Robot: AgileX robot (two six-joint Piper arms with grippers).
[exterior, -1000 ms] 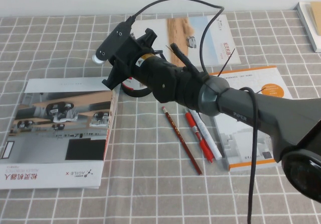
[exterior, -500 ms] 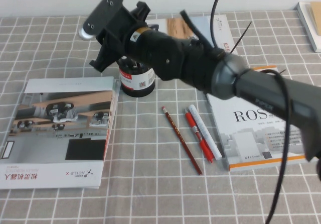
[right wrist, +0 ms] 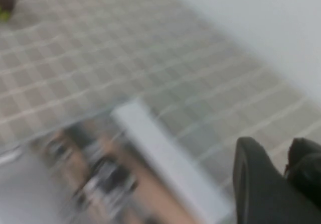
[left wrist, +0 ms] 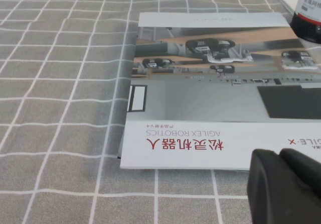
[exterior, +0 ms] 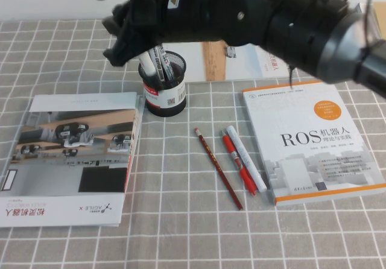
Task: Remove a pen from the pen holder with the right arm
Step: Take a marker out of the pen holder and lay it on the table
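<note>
The step in hand looks like the draw itself: lifting one pen clear of the pen holder [exterior: 163,94]. To do it well, the right gripper [exterior: 123,43] should travel straight up along the pen's own line until the tip clears the mesh rim, and only then swing away. A sideways pull while the pen is inside would lean on the rim and could tip the holder or drag its neighbours along.

The right gripper hangs high over the far left part of the table, just above and left of the holder's mouth. The pens [exterior: 158,61] stand in the holder, their upper ends running up toward the gripper's dark bulk. Whether one of them is gripped, and how wide the gripper stands, I cannot tell — the right wrist view does not settle it either.

The holder stands just beyond the far right corner of the brochure [exterior: 75,157] and left of the ROS book [exterior: 307,142]. A pencil [exterior: 218,167], a red pen [exterior: 239,163] and a white pen [exterior: 246,157] lie loose on the cloth, nearer than the holder.

The left gripper [left wrist: 286,184] sits low by the brochure's near edge — closed, holding nothing.
</note>
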